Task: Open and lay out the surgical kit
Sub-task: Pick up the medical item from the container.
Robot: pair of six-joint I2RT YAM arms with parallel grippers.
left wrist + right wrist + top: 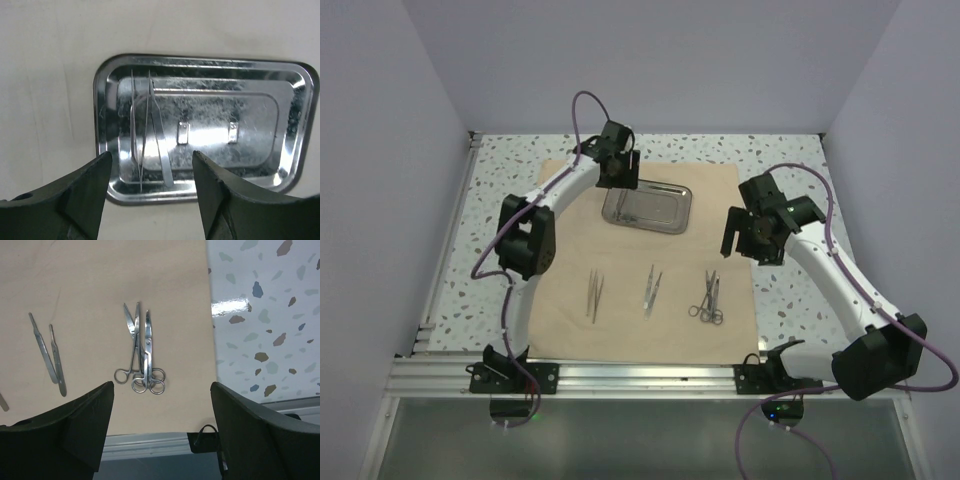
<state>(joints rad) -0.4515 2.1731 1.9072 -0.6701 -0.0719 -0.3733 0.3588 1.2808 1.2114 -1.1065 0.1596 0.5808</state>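
The cloth wrap is spread on the table, the steel tray set at its far end, instruments laid nearer. The left pincer is held open, empty, above the tray; the right pincer likewise above the scissors.

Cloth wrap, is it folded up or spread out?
Spread out: the cloth wrap lies flat on the table, tray and instruments on top.

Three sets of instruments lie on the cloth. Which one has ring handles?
The rightmost silver pair on the beige cloth; the middle silver pair and the left silver pair are straight, without rings.
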